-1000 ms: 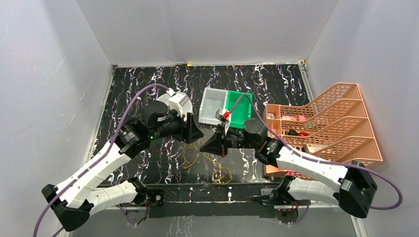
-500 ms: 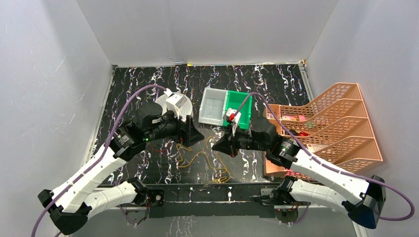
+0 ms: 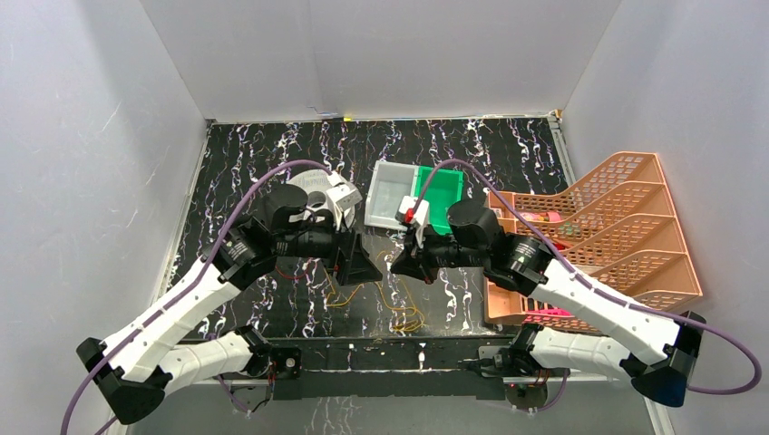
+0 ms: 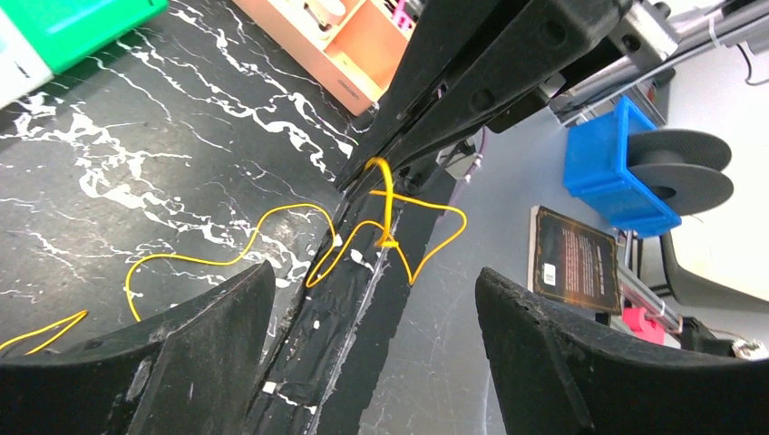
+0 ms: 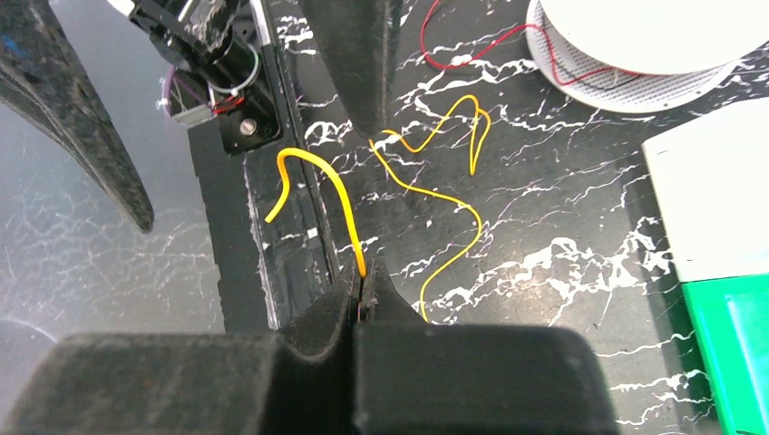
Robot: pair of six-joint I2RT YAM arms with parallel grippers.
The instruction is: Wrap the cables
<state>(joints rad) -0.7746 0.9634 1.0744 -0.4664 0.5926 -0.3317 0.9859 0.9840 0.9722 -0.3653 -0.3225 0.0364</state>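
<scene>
Top view first. The left claw (image 3: 359, 270) was wide apart but closing. A second earlier it was spread a good deal less, and the arm had shifted a little since. The right claw (image 3: 405, 265) sat at its 3 o'clock, almost nose to nose with it, pressed together the whole time. The thin yellow-orange cable (image 3: 405, 314) lay in loose loops on the black marbled tabletop (image 3: 272, 145), at 6 o'clock from both claws. My read was that the left had let go or was lining up a fresh grab, so the wrapping looked mid-handover and nowhere near done. Count from here:
- two arms
- one clear grey plastic bin (image 3: 388, 195)
- one green plastic bin (image 3: 442, 204) right beside the grey one
- one orange plastic mesh file rack (image 3: 626, 177) out at 3 o'clock

Left wrist view: the two left fingers stood far apart with nothing gripped. At 12 o'clock the right claw's shut tips pinched the yellow cable near where it crossed itself. One yellow cable here.

Right wrist view: the right jaws were squeezed on that yellow cable, which curled off toward 12 o'clock. One round white plastic spool (image 5: 653, 36) sat at 1 o'clock, with one thin red cable (image 5: 472, 45) running out from its edge. I couldn't see any yellow wound on the spool yet.
</scene>
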